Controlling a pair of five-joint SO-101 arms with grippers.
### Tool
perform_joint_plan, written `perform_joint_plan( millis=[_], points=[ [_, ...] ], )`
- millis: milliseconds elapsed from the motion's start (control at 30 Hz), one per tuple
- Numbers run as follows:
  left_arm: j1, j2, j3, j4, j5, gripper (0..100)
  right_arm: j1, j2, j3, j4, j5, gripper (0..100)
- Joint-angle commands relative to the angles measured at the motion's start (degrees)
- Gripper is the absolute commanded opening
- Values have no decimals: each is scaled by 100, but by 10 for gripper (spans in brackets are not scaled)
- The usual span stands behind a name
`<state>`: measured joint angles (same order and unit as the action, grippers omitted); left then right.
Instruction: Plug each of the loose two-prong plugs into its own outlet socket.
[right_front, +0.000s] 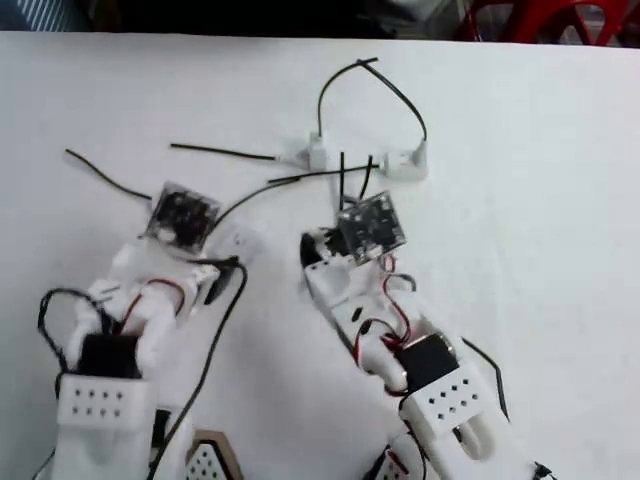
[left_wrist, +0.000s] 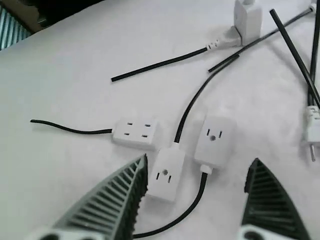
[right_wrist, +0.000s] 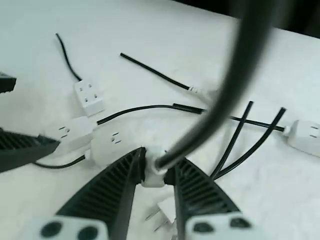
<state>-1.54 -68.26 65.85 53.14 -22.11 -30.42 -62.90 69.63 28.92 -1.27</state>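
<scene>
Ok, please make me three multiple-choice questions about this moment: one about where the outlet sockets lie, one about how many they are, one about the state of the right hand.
1. Where do the outlet sockets lie?
A. in a tray
B. on the table, close together before the left hand
C. inside the right hand

2. How many sockets are in that group?
A. one
B. five
C. three

3. What state is the right hand in?
A. shut on a white plug with a black cord
B. open and empty
C. shut on a socket

1 B: the left wrist view shows them flat on the table.
2 C: three white bodies lie there.
3 A: it closes around the plug.
</scene>
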Motion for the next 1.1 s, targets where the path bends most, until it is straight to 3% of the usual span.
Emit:
perform_joint_plan(
  millis=[0,167,567,800,1067],
  points=[
    [514,1789,-1037,-123,-659,308,400,-119,-53,-303,-316,17],
    [866,3688,-1802,-158,-791,306,629,-119,-53,-400,-378,17],
    [822,7266,-3824,-123,-800,305,629,-119,-53,-409,-369,17],
    [699,7969,-4703,325,-809,221,637,-119,-53,-409,-343,17],
    [312,8365,-5081,378,-809,222,637,-119,-53,-409,-334,17]
  ],
)
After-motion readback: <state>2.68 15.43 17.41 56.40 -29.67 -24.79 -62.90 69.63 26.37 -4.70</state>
